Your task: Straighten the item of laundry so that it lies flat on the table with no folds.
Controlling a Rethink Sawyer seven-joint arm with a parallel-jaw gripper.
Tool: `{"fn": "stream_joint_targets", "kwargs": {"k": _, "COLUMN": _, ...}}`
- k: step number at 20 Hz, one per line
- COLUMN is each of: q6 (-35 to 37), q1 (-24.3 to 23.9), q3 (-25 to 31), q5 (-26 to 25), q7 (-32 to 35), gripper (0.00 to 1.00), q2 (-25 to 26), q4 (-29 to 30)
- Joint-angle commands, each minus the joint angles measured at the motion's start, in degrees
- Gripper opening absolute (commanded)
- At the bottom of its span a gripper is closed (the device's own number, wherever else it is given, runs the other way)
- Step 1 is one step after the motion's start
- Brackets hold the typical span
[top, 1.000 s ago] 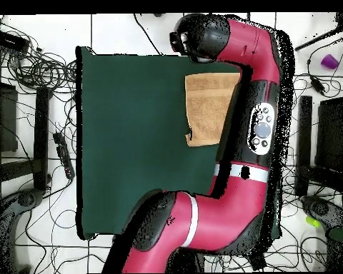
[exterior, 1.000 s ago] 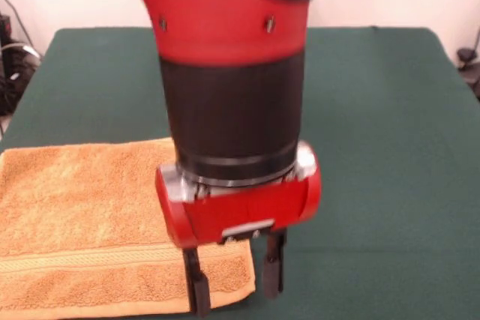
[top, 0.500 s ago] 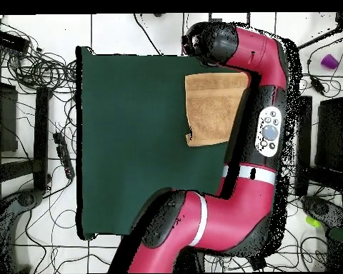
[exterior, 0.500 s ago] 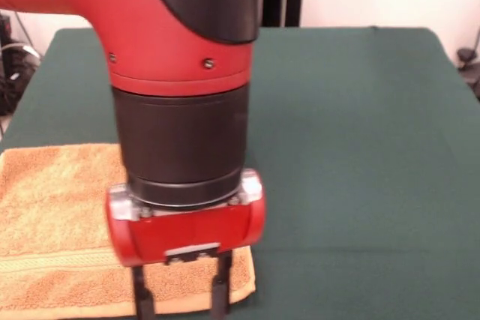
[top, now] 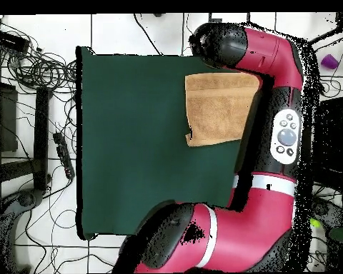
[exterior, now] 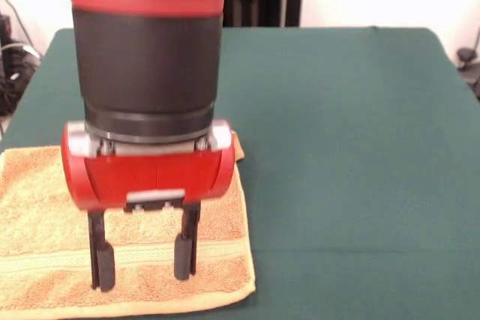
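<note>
Over the bench's [exterior: 352, 125] near-left corner, the gripper [exterior: 142, 264] hangs open directly above the towel's [exterior: 45, 207] banded near edge.

The red and black arm [exterior: 146, 43] fills the upper left of the front view, wrist pointing down at a slight tilt. Its end effector [exterior: 142, 264] hangs at lower left, two black fingers [exterior: 182, 255] spread apart with nothing between them. In the overhead view the arm [top: 278, 143] curves along the right side from the bottom centre.
</note>
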Motion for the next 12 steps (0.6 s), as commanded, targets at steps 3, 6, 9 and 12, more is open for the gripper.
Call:
{"fn": "stream_joint_targets", "kwargs": {"k": 3, "q6": -6.94, "q1": 5.29, "q3": -0.56, "q5": 4.05, "q7": 24.77, "gripper": 1.00, "q2": -7.49, "q4": 21.75}}
{"fn": "stream_joint_targets", "kwargs": {"k": 6, "q6": -9.59, "q1": 5.56, "q3": -0.39, "q5": 5.00, "q7": 26.08, "gripper": 1.00, "q2": -6.97, "q4": 23.66}}
{"fn": "stream_joint_targets", "kwargs": {"k": 9, "q6": -11.65, "q1": 6.05, "q3": -1.02, "q5": 4.73, "q7": 25.52, "gripper": 1.00, "q2": -5.53, "q4": 23.38}}
{"fn": "stream_joint_targets", "kwargs": {"k": 12, "q6": -11.58, "q1": 6.45, "q3": -1.81, "q5": 4.57, "q7": 25.28, "gripper": 1.00, "q2": -4.00, "q4": 21.54}}
